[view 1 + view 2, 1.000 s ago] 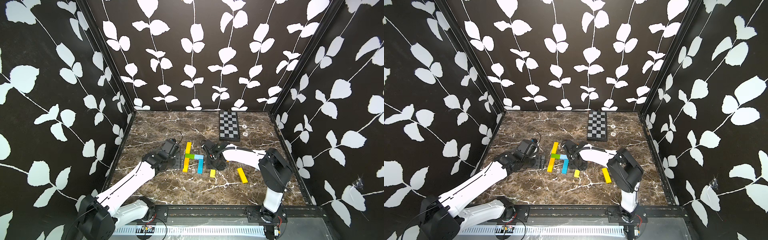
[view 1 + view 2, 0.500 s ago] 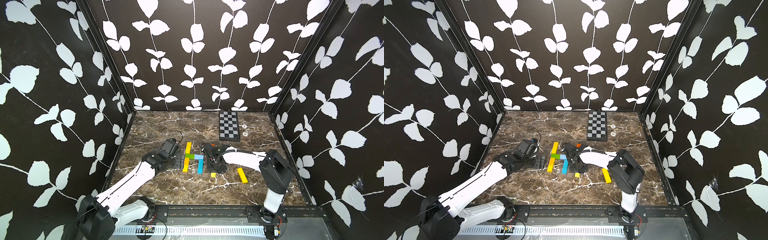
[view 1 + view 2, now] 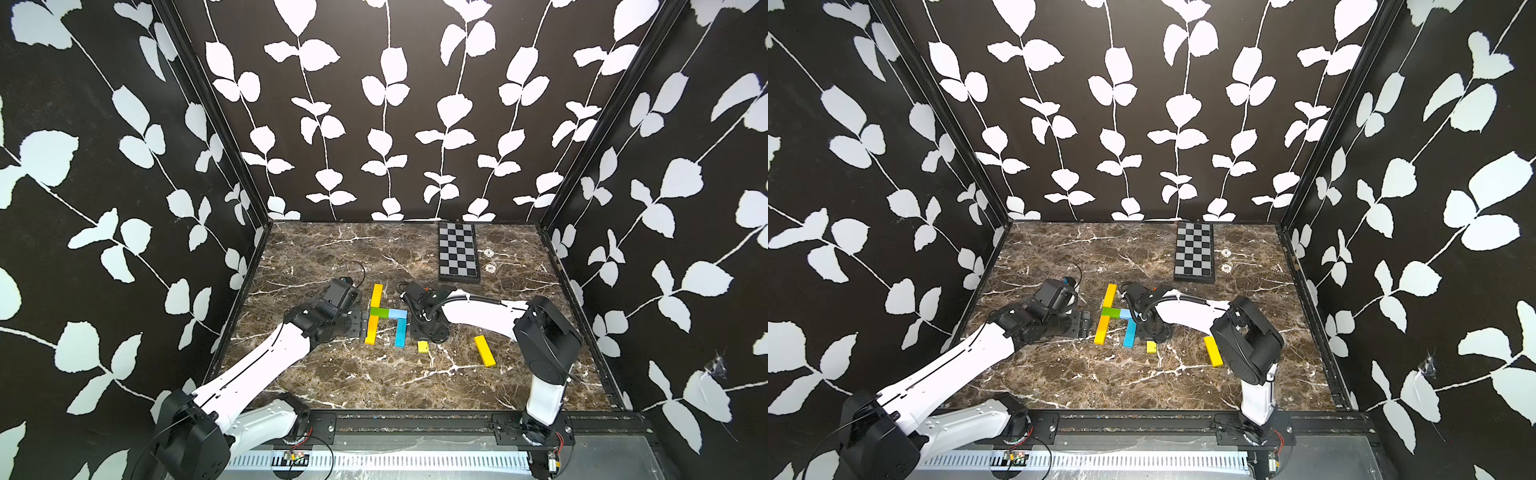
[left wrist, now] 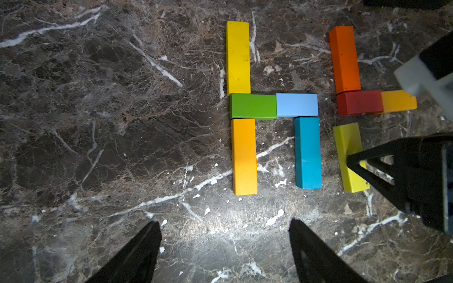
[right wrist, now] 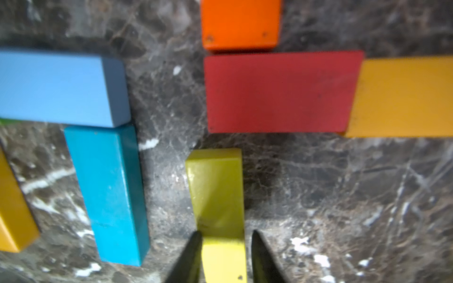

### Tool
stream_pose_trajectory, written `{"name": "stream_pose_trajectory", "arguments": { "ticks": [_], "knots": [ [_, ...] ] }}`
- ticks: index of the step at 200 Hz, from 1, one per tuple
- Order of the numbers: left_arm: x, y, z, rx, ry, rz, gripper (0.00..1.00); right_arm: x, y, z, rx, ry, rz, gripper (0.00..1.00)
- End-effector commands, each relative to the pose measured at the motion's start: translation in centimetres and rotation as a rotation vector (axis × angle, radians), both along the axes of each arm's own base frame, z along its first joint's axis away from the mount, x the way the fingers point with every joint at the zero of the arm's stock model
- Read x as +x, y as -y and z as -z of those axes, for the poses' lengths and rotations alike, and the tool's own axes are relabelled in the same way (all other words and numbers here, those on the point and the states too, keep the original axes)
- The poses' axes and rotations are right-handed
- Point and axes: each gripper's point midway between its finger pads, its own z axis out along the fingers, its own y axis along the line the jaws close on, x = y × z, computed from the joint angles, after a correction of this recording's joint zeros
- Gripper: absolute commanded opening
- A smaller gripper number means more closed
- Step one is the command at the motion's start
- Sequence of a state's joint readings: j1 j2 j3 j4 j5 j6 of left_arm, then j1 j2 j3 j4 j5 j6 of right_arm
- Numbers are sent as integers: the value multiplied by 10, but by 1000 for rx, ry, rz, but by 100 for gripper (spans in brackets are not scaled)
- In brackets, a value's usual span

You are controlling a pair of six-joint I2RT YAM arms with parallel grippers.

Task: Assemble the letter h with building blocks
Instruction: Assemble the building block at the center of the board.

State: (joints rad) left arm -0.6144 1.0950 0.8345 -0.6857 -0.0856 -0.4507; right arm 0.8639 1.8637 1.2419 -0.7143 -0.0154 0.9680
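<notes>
The yellow-green block [image 5: 215,191] is laid flat, long axis near-to-far, straddled by the right claw [image 5: 226,232]; a grip cannot be confirmed. The left claw [image 4: 223,221] is seen wide open, empty.

Both point down: left fingers [image 4: 137,252] spread wide, right fingers [image 5: 188,259] narrowly parted.

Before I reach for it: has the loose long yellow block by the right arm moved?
No. The long yellow block sits where it was, judged against the checkered board.
</notes>
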Motion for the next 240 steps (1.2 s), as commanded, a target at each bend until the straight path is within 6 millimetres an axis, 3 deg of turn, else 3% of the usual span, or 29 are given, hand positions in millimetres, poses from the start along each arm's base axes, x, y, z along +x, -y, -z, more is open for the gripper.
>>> {"name": "stream_pose_trajectory", "arguments": {
  "ticks": [1, 32, 111, 240],
  "knots": [
    [-1, -1, -1, -5, 6, 9, 84, 2, 0, 1, -18, 3, -8, 58],
    [-1, 0, -6, -15, 15, 11, 84, 2, 1, -7, -20, 18, -10, 55],
    [-1, -1, -2, -3, 9, 17, 84, 1, 17, 14, -61, -25, 49, 32],
    [0, 1, 0, -9, 6, 18, 84, 11, 9, 14, -57, -30, -2, 31]
  ]
}}
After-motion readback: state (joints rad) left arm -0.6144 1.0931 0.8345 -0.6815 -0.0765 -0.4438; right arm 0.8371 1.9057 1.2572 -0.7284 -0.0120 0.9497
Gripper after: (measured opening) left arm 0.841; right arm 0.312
